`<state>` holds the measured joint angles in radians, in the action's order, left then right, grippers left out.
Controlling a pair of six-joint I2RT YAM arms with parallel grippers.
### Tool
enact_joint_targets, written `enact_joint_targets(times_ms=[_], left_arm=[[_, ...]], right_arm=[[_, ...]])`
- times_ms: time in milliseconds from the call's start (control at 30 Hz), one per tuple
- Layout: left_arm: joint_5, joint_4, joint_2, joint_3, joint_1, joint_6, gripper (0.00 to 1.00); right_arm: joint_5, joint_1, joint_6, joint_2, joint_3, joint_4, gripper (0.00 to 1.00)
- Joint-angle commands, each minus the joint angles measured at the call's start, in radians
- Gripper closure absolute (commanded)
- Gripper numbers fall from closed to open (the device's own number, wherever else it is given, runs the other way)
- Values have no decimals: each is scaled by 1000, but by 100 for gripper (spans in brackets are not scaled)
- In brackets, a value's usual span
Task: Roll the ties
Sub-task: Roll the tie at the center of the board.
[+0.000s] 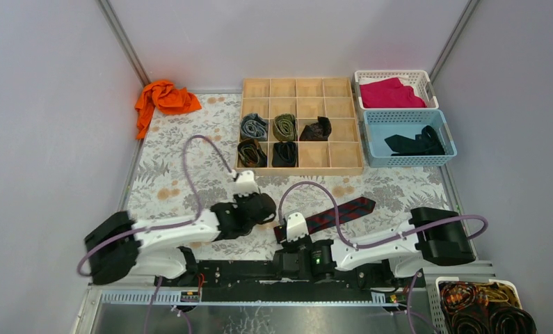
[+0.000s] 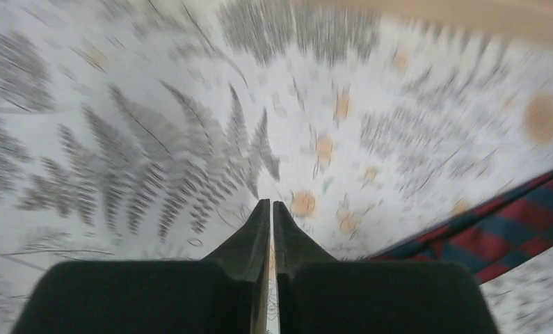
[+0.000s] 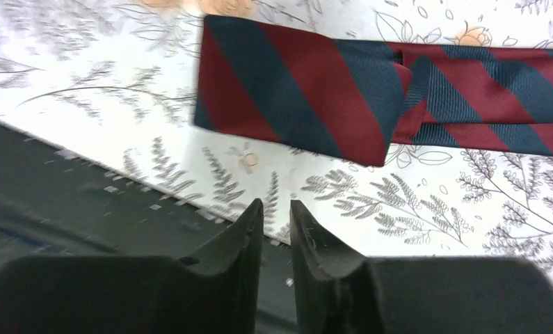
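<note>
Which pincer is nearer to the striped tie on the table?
Right. The right pincer hangs just short of one end of the tie; the left pincer is farther off, to its left.

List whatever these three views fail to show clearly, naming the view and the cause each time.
- Striped tie: top view, near end hidden behind the wrist of the right arm; right wrist view, cut off by the right edge.
- Left wrist view: motion blur smears the tablecloth.
- Rolled ties in the wooden tray: top view, too small to read patterns.
- Corner basket: top view, cut off by the frame; contents unclear.
</note>
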<state>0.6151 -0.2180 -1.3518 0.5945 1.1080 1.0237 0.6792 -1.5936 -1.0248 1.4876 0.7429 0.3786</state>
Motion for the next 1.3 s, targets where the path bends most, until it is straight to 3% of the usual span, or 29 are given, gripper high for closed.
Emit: enact_joint_targets(times_ms=[0,67,167,300,400,600,1100,1267], left_arm=[[213,-300,311,71,-63,58,88],[250,-366,442,71,-76,73,86],[273,-432,668,72,-82,58,85],[280,-528,806,91,-83,49,85],[297,-596,843,102,-82,66,87],[301,-620,878,88,-82,63,89],[317,-608,876,85,-83,47,89],[316,-592,857,98,-83,30,89]], right_arm=[[129,-69,-8,-1,191,337,65],[167,-83,4,51,272,396,62],[231,-101,21,172,419,508,48],[310,-105,34,370,619,648,29],[354,-103,38,498,732,724,23],[345,-31,5,663,838,819,23],[204,65,61,640,672,619,26],[174,88,29,640,632,602,37]])
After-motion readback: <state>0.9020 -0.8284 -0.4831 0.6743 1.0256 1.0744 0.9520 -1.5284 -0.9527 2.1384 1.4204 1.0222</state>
